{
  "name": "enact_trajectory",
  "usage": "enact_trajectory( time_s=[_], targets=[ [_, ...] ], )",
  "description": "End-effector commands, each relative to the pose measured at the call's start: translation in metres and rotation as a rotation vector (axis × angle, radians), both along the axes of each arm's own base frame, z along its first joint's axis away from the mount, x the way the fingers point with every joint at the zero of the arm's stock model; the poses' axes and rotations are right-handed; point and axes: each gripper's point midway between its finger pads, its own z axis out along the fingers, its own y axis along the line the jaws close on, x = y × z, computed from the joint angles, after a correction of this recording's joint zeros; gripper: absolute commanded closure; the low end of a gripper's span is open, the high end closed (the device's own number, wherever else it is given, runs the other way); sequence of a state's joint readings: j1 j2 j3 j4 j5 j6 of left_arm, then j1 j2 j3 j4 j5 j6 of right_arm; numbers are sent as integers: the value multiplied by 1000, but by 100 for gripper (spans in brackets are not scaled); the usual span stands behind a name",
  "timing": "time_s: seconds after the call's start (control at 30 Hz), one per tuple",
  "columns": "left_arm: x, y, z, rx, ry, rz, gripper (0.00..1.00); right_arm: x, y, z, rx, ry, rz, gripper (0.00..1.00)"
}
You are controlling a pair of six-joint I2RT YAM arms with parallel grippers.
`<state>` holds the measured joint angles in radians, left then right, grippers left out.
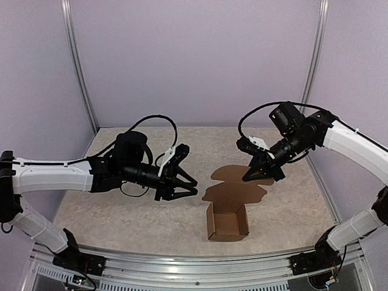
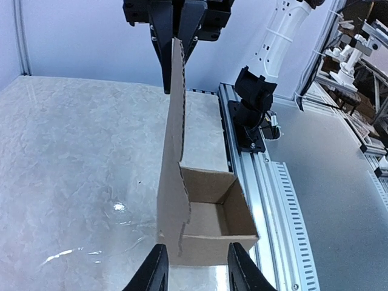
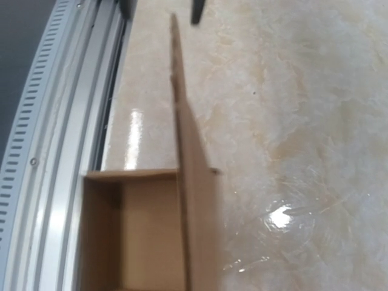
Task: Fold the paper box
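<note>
The paper box (image 1: 227, 225) is a brown open carton near the table's front edge, with its lid flap (image 1: 236, 191) standing up from its back wall. My right gripper (image 1: 257, 176) is shut on the flap's top edge; in the left wrist view its fingers (image 2: 165, 60) straddle the upright flap (image 2: 173, 157). The right wrist view shows the flap (image 3: 194, 163) edge-on beside the open box (image 3: 145, 236), with my own fingers just showing at the top edge. My left gripper (image 1: 185, 185) is open and empty, left of the box and apart from it. Its tips (image 2: 154, 270) frame the box (image 2: 209, 218).
An aluminium rail (image 1: 200, 264) runs along the table's near edge, close to the box; it also shows in the left wrist view (image 2: 273, 182) and in the right wrist view (image 3: 54, 151). The right arm's base (image 2: 251, 115) sits on it. Lilac walls enclose the table.
</note>
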<state>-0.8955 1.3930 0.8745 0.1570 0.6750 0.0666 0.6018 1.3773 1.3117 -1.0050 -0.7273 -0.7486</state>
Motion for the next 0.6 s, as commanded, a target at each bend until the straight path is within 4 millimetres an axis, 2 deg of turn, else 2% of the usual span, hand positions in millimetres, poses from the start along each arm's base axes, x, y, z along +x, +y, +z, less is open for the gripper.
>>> enact_trajectory(
  time_s=[0.0, 0.17, 0.33, 0.57],
  targets=[
    [-12, -17, -11, 70, 37, -130, 70, -12, 3, 15, 10, -29, 50, 100],
    [-8, -23, -24, 118, 59, -152, 79, -17, 6, 14, -11, -32, 73, 100],
    [-11, -29, -31, 128, 76, -179, 78, -20, 10, 10, -18, -19, 78, 100],
    [-19, -48, -32, 85, 82, -227, 78, -15, 18, 17, 16, -13, 67, 100]
  ],
)
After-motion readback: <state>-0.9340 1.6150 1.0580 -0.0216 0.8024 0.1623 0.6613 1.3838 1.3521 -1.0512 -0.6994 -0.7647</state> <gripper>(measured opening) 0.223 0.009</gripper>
